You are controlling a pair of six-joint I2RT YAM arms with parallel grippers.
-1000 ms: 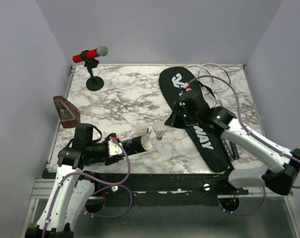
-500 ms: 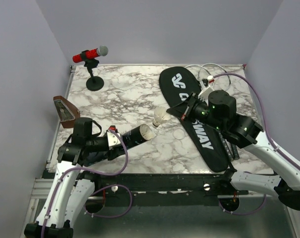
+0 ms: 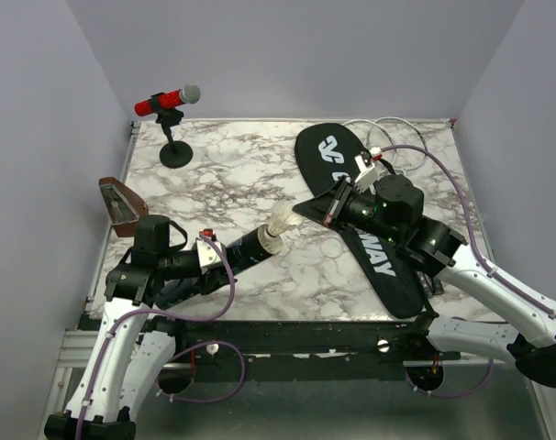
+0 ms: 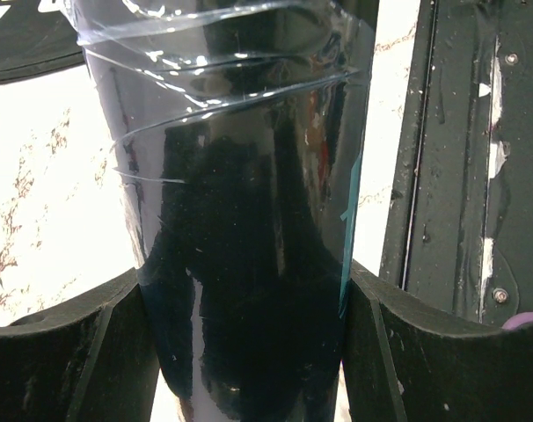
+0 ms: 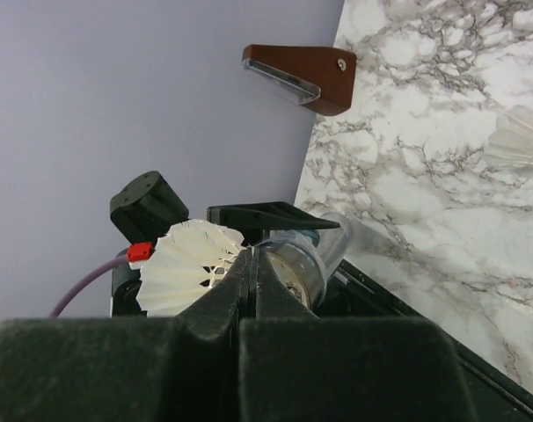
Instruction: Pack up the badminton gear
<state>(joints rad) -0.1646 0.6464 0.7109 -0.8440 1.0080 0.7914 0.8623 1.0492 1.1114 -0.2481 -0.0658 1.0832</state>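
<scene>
My left gripper is shut on the long black tube, one finger pressing each side. In the top view the tube slants up to the right from that gripper. My right gripper is shut on the feather edge of a white shuttlecock, right beside the tube's open mouth. From above, the shuttlecock hangs at the tube's end with the right gripper behind it. Another shuttlecock lies on the marble. The black bag lies under the right arm, with thin racket frames beside it.
A red microphone on a black stand stands at the far left corner. A brown wedge sits at the left table edge, also in the right wrist view. Dark racket handles lie by the bag's near end.
My right gripper has lifted the shuttlecock off the marble and carried it left to the tube's mouth. The left arm has raised the tube's open end toward it.
</scene>
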